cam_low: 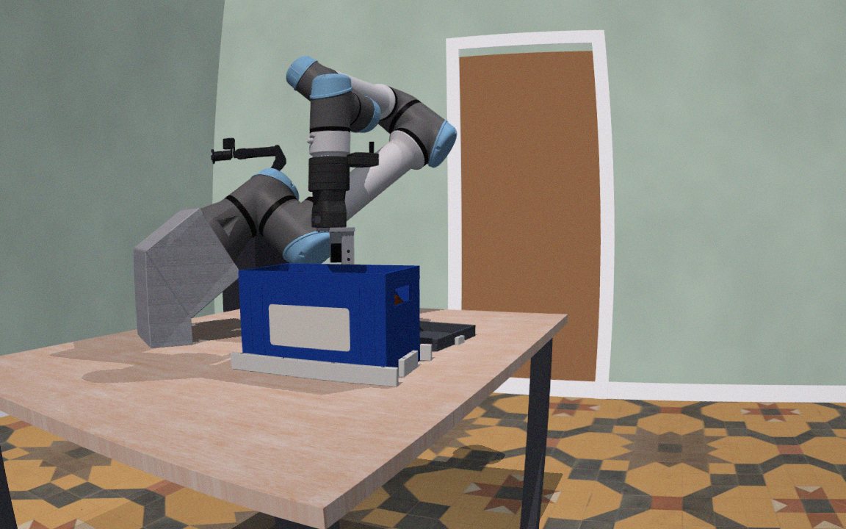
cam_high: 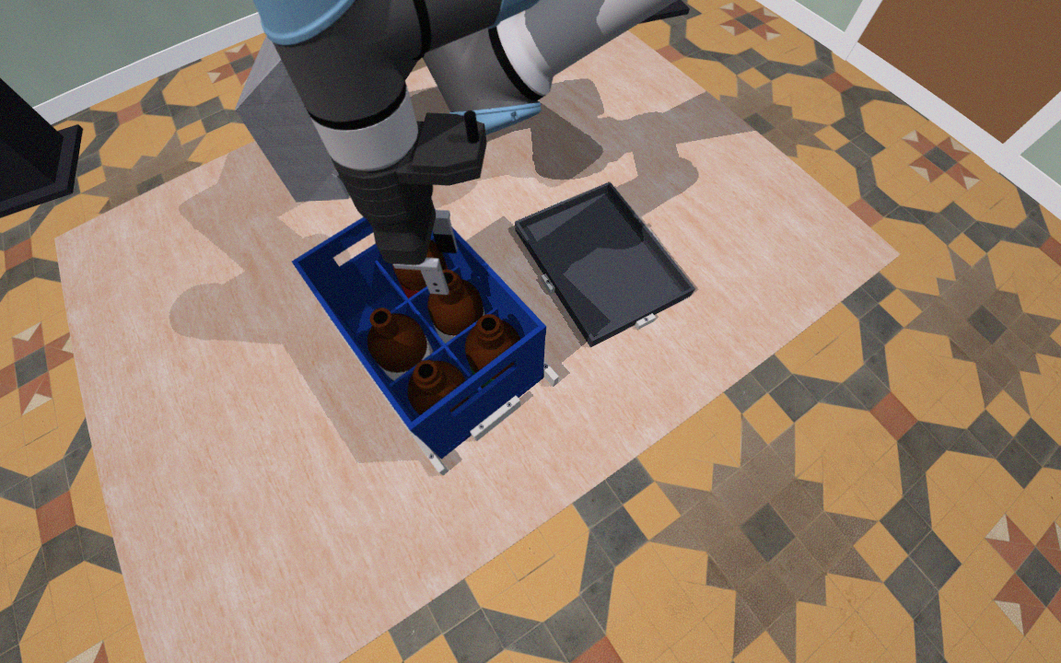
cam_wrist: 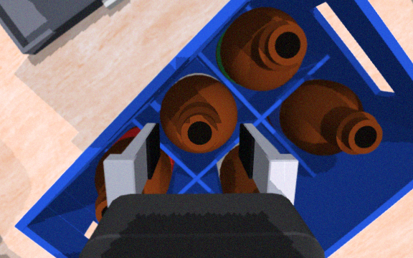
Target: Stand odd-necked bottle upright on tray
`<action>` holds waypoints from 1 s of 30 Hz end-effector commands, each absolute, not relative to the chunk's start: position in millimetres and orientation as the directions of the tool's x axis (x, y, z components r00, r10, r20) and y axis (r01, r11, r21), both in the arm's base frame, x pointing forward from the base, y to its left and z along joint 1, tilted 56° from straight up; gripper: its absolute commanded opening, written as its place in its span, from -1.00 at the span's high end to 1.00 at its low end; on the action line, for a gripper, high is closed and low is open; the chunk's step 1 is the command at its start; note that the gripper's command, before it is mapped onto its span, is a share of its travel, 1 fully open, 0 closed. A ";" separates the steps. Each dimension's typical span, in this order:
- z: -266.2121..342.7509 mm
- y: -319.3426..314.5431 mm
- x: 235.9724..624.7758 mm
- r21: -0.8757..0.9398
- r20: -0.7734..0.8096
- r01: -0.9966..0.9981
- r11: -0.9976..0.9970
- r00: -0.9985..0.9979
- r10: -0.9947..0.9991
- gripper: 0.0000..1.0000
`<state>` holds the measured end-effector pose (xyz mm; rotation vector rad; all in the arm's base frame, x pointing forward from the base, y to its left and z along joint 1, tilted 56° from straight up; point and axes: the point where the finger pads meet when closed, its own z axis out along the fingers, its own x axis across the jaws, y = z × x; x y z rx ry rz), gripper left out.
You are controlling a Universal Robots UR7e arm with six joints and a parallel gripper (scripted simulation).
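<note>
- Five brown bottles are seen standing in the blue crate, each in its own compartment; one compartment at the far left corner is unfilled.
- The gripper is held fully spread, with nothing between its fingers.
- In the wrist view, the fingers are placed on either side of the neck of the middle bottle, apart from it.
- From the exterior view, the fingertips are seen just above the crate's rim.
- Which bottle has the odd neck cannot be told from these views.
- The other bottles are seen around it: one in the next compartment, one across the divider, and two partly hidden under the fingers.
- The dark tray is seen right of the crate, just beside it, on the table.
- Nothing is seen standing on the tray.
</note>
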<state>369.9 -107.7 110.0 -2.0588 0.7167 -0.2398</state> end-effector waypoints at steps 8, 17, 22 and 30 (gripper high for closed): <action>107.6 -105.1 371.8 -0.819 -0.102 -0.397 -0.414 0.812 -0.575 -1.00; 102.5 -98.7 375.6 -0.819 -0.102 -0.397 -0.414 0.812 -0.575 -1.00; 100.5 -96.2 377.2 -0.819 -0.102 -0.397 -0.414 0.812 -0.575 -1.00; 95.2 -89.6 381.2 -0.819 -0.102 -0.397 -0.414 0.812 -0.575 -1.00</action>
